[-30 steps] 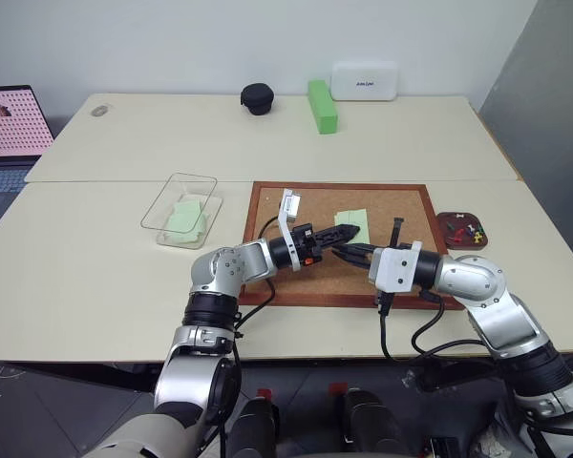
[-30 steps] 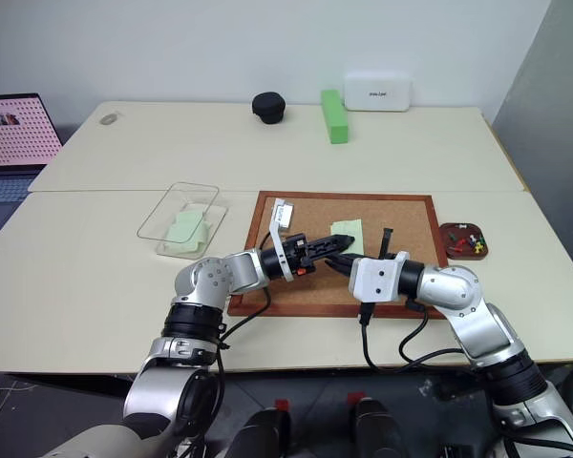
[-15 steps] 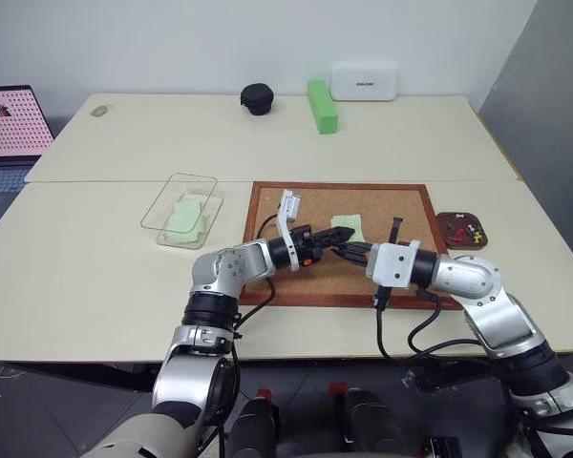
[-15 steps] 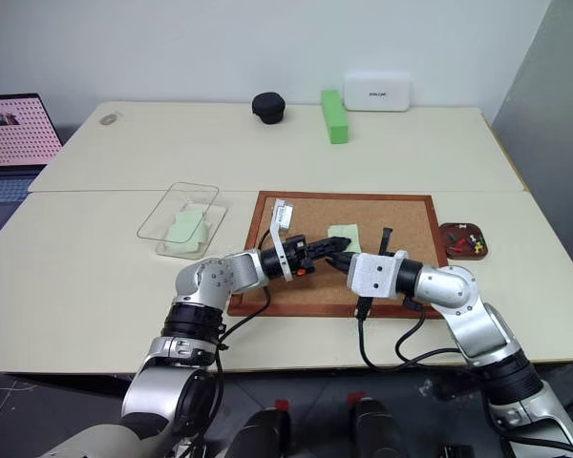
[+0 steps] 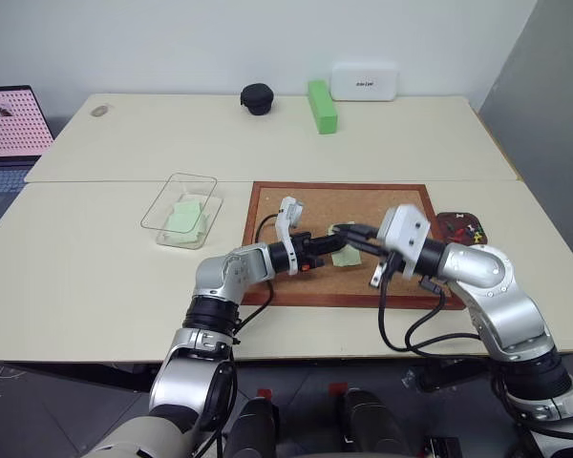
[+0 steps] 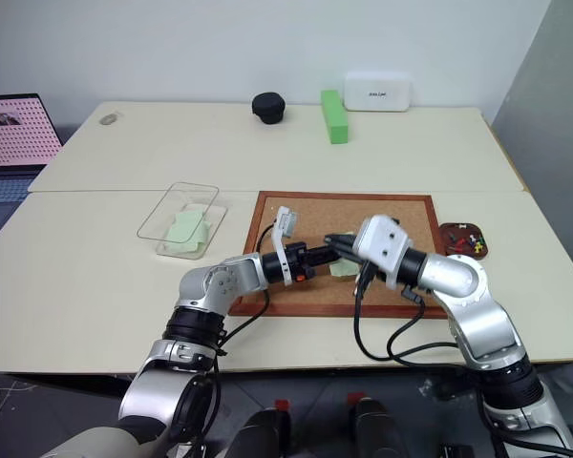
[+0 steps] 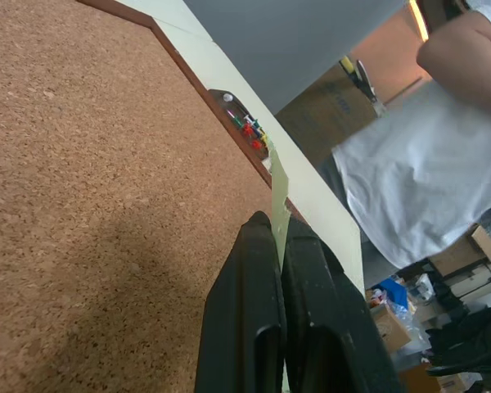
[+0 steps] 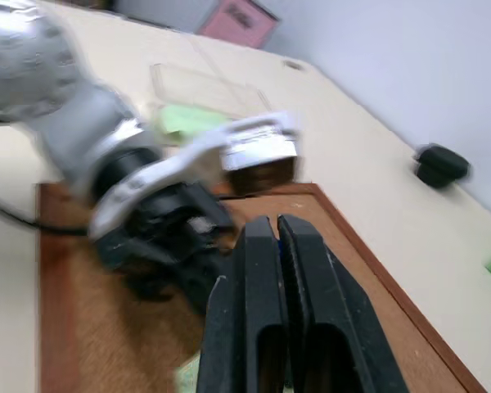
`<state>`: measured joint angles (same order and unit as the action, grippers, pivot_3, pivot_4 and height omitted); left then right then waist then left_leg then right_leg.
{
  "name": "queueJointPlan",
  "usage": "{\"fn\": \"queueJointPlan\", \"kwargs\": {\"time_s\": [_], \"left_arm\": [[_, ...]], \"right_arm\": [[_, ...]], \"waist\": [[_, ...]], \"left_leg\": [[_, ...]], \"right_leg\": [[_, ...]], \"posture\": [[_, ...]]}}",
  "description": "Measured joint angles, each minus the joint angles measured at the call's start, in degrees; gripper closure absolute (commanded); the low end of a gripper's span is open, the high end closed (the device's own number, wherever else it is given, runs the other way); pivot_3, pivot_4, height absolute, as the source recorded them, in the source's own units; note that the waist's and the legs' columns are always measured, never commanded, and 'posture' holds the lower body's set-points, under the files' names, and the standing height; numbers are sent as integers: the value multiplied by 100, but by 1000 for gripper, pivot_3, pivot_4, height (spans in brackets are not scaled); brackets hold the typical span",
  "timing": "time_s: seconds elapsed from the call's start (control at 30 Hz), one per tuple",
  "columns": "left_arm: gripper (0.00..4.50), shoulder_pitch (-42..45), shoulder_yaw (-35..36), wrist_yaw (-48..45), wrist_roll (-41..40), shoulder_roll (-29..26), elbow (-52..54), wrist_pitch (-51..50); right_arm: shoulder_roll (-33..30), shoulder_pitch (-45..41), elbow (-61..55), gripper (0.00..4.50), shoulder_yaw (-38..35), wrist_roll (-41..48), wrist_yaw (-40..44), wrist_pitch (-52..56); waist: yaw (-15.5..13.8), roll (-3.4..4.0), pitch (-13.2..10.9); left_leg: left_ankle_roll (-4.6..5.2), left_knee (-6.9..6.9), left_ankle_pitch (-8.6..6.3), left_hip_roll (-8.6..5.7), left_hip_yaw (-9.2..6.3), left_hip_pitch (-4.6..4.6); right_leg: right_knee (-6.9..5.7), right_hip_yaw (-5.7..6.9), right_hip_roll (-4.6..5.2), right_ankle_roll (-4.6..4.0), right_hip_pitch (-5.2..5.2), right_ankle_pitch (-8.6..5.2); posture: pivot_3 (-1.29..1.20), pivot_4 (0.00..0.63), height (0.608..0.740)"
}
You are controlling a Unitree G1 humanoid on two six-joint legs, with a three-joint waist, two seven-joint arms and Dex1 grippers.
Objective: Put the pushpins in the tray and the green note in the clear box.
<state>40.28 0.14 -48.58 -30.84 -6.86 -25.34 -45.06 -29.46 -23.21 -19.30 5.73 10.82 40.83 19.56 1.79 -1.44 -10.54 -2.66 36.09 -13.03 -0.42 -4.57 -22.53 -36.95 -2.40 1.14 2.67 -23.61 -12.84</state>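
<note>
Pushpins (image 5: 466,230) are lying in the tray (image 5: 446,221), a small dark dish right of centre in the frame, on the tabletop (image 5: 95,277) just beside the corkboard (image 5: 315,196); none are showing on the cork, but one, in the right gripper, has still to go in. The clear box (image 5: 157,213), left of centre, is already holding pale green slips. One green note (image 5: 344,256) is left: it is sitting at mid-frame over the corkboard, pinched edge-on between the left gripper (image 5: 336,243) fingers, which are pressing together on the paper; in the left wrist view the slip (image 7: 277,196) is sticking up thin between the two black fingers (image 7: 250,286). It is looking lifted off the cork, though contact at its far edge cannot be ruled out. Remaining, by judgement: carrying this note across to the clear box and letting go, and putting the right gripper's pushpin in the tray.

Left arm is reaching level from lower left toward centre, gripper pointing toward the right of the frame. Right gripper (image 5: 350,230) is pointing back toward it from the right, just above the note, its fingers (image 8: 258,286) together on a small blue pushpin. A person's sleeve (image 7: 409,180) is showing beyond the tabletop.
</note>
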Motion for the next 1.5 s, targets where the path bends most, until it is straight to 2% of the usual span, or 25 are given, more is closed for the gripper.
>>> {"fn": "queueJointPlan", "kwargs": {"time_s": [0.17, 0.27, 0.43, 0.7, 0.97, 1.17, 1.5], "left_arm": [[4446, -115, -313, 32, 421, -12, 290, 663], [4446, -274, -759, -42, 869, -73, 596, 1382], [4446, -446, -1520, -313, 1618, -114, 942, 2730], [4446, -193, -1721, -209, 2104, 78, 544, 3569], [4446, -281, -1789, -253, 2234, 52, 554, 3699], [4500, -294, -1789, -222, 2290, 28, 583, 3715], [4500, -483, -1787, -220, 2297, -109, 718, 3700]], "right_arm": [[127, -21, 749, 4500, -896, -33, -978, 645], [196, -17, 1088, 4500, -1390, -57, -1556, 1024], [275, -1, 1602, 4500, -1875, -72, -2243, 1404], [274, -293, 2453, 4500, -2040, -47, -2507, 1634], [265, -759, 3532, 4500, -2098, -47, -2516, 1322], [213, -980, 4157, 3107, -2100, -59, -2514, 1002], [117, -992, 4279, 983, -2085, -63, -2503, 837]], "waist": [[-18, 0, 0], [-18, 1, 1], [-15, 3, 2], [25, 6, 3], [15, 7, 3], [17, 8, 4], [15, 9, 4]], "left_leg": [[0, -2, 0, -1, 2, -1], [0, -4, 0, -1, 6, 0], [1, -2, 0, -2, 12, 0], [3, -2, 0, 1, 16, 4], [3, -2, -1, 0, 15, 1], [3, -2, 0, 0, 15, 2], [3, -2, 0, 0, 15, 2]], "right_leg": [[0, -2, 3, -3, -1, 1], [0, -7, 3, -25, -2, 13], [0, -11, 1, -14, -1, 8], [-3, -15, -5, 0, -1, 0], [-2, -14, -4, 0, -1, 1], [-4, -14, -5, 0, -1, 1], [-5, -15, -4, 0, -1, 1]], "posture": [[0, 150, 740], [0, 150, 740], [0, 150, 740], [0, 150, 740], [0, 150, 740], [0, 150, 740], [0, 150, 740]]}}
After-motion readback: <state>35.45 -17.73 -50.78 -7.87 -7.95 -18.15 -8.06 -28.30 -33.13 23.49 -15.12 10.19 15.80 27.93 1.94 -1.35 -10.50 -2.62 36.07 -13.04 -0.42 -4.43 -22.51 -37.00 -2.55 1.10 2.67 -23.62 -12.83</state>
